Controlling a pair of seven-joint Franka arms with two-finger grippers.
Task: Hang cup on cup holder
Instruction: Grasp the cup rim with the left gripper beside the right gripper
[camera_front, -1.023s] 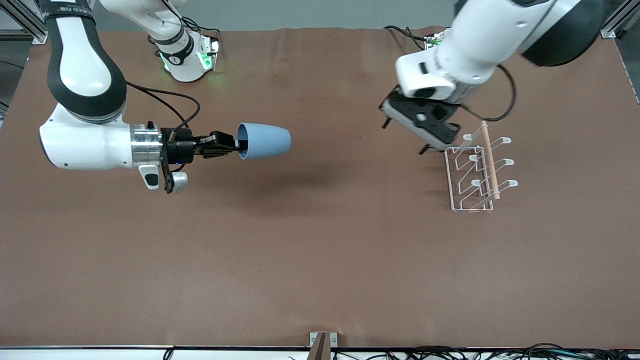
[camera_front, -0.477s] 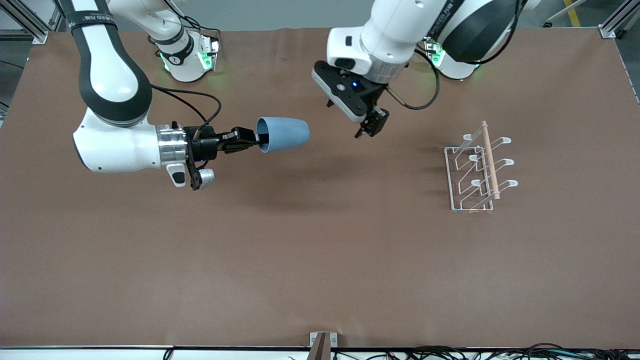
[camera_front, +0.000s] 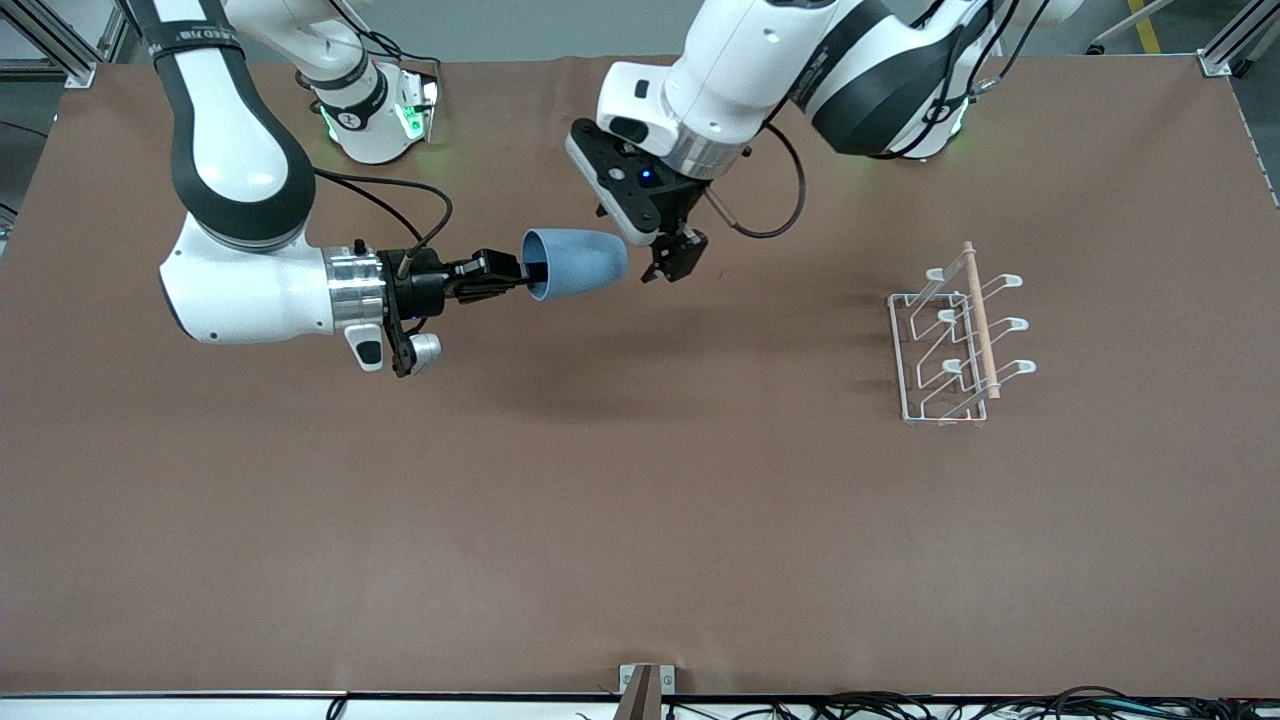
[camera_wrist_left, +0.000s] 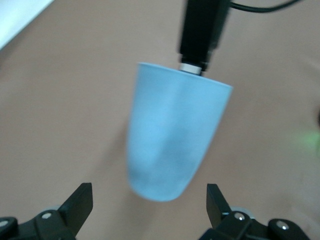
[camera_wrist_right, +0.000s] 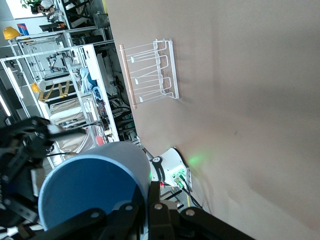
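Front view is showing your right hand (camera_front: 505, 279) gripping the cup (camera_front: 575, 264) by its rim, one finger reaching inside the mouth, so the tumbler is lying sideways in the air over the desk (camera_front: 640, 520) with its rounded base pointing toward the left arm's end. You are probably holding it that way to leave the whole outer wall free for a second grasp. Your left hand (camera_front: 672, 258) is hovering just beside that base with its fingers (camera_wrist_left: 80, 202) spread wide, one on each side of the cup's narrow end without touching it, as the left wrist view is making plain. This is looking like a handover being lined up: the left hand is gripping nothing yet. The cup holder (camera_front: 950, 345) is standing well apart, toward the left arm's end of the desk, its prongs bare and angled upward. You are likely passing the cup across because the holder is sitting closer to the left arm's base.
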